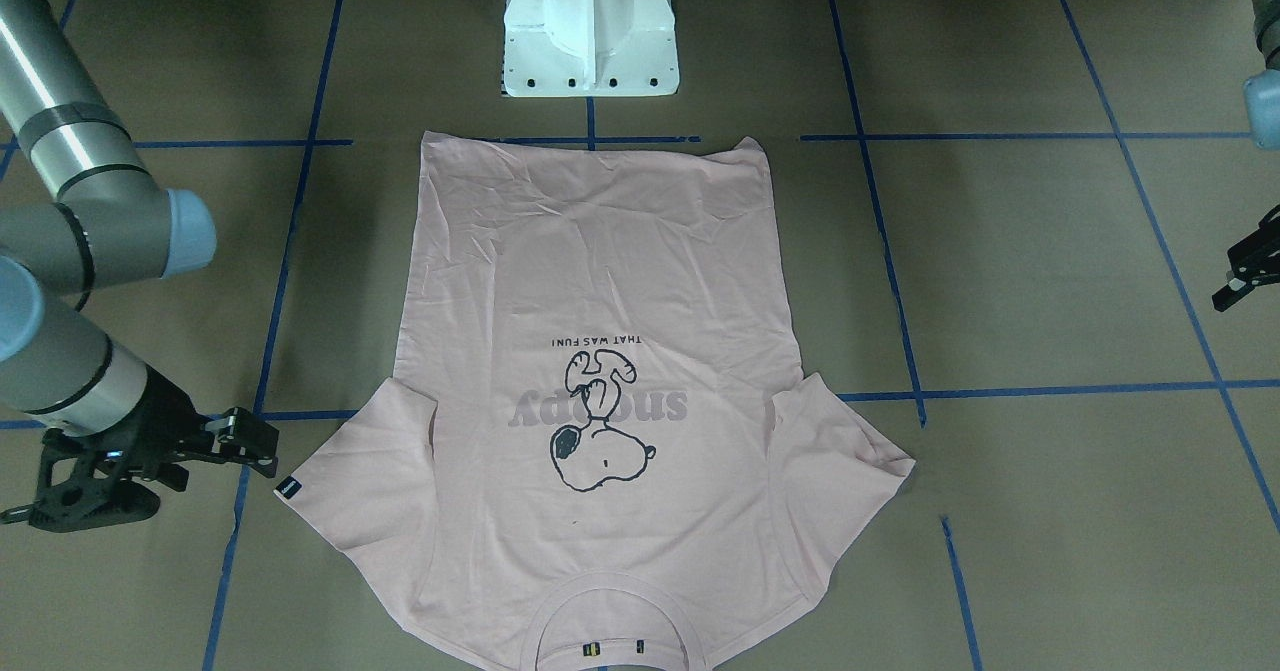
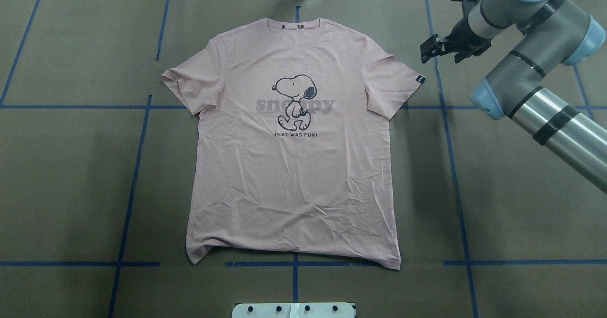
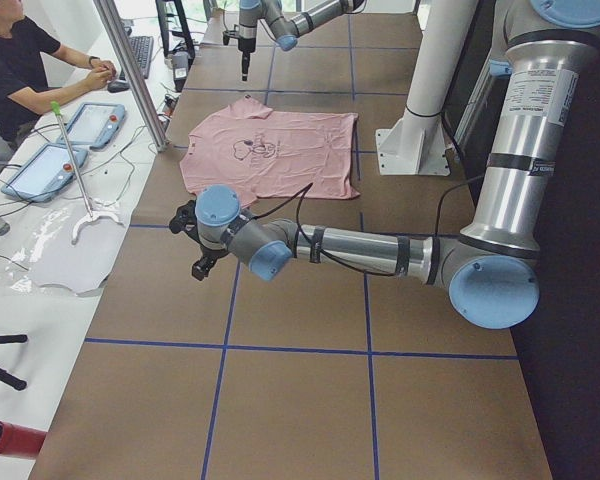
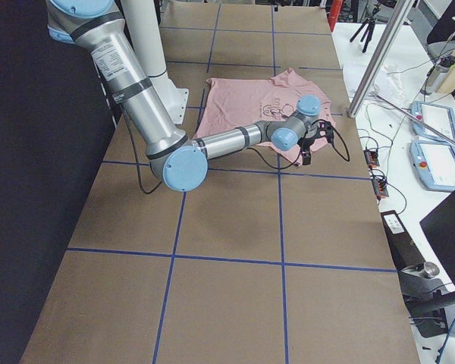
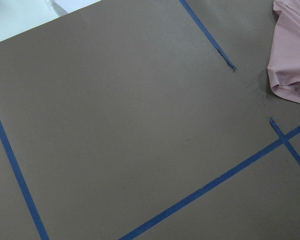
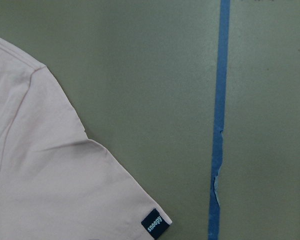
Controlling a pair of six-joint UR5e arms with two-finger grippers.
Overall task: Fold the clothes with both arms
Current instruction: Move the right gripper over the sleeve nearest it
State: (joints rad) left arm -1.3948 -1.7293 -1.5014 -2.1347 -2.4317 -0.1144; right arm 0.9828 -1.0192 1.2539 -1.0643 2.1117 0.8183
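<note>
I see the pale pink short-sleeved cotton T-shirt point(image 2: 294, 176) lying flat, print up, on the brown table with blue tape lines point(image 2: 71, 176). The right gripper point(image 2: 429, 50) hangs just beside its labelled sleeve, and the left gripper point(image 1: 1240, 276) is well apart from the shirt. The right claw is apart; I cannot tell whether the left one is apart or together.

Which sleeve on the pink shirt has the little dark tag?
The sleeve beside the right gripper: a small dark tag sits at its hem. The other sleeve has none.
</note>
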